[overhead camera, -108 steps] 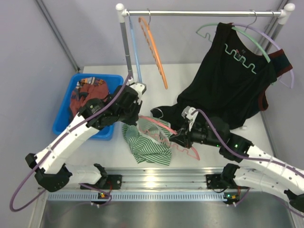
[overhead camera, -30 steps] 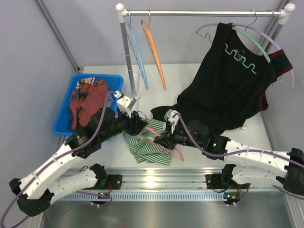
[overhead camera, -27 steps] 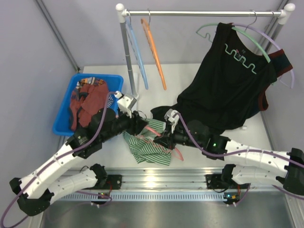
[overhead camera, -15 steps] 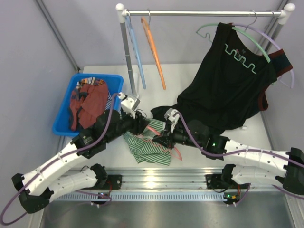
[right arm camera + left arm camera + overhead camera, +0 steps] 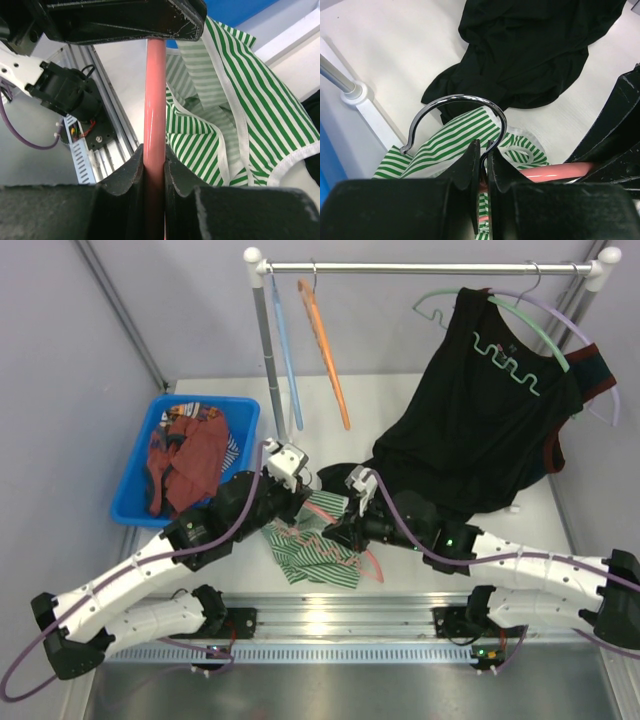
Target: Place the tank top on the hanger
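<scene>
your left fingers (image 5: 466, 172) are pinched shut on the neck of the pink hanger (image 5: 155, 95) just below its metal hook (image 5: 462, 100), and your right fingers (image 5: 131, 175) are clamped on one arm of it, so its long axis runs from one set of fingers to the other. the striped tank top (image 5: 312, 558) lies crumpled on the table (image 5: 390, 405) under and beside that bar, between the two arms; whether a strap is over it cannot be told. the black garment (image 5: 480, 410) trails just behind, with the rail post (image 5: 354, 92) and blue bin (image 5: 128, 502) on the left side.

Hanger (image 5: 154, 100) over tank top (image 5: 318, 562) (bin (image 5: 200, 401) leftward)
</scene>
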